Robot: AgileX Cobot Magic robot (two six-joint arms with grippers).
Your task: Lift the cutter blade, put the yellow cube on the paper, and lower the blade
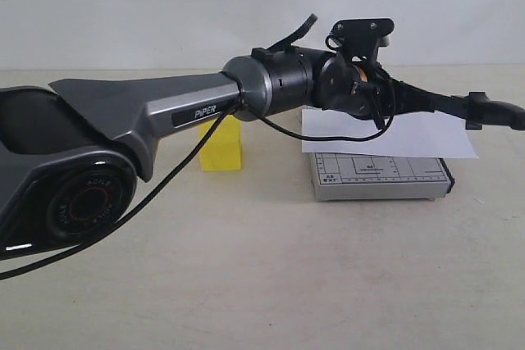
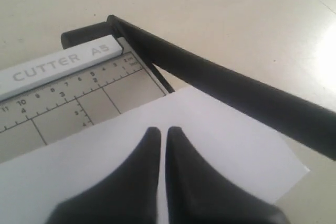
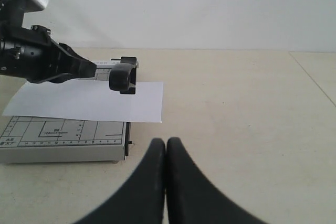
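The yellow cube (image 1: 221, 143) stands on the table to the left of the grey trimmer base (image 1: 381, 176), partly behind my left arm. The white paper (image 1: 410, 137) lies across the base and overhangs its right end. The cutter blade (image 2: 226, 85) is lifted off the base at a slant, its thick handle (image 1: 492, 110) hanging above the paper's right end. My left gripper (image 2: 159, 129) is shut and empty, just above the paper and alongside the blade; I cannot tell whether they touch. My right gripper (image 3: 166, 141) is shut and empty, well above bare table right of the trimmer.
My left arm (image 1: 164, 112) stretches across the table from the left, with a black cable (image 1: 164, 190) hanging under it. A white ruler bar marked CUTTER A5 (image 2: 58, 66) runs along the trimmer's hinge end. A pale wall stands behind the table.
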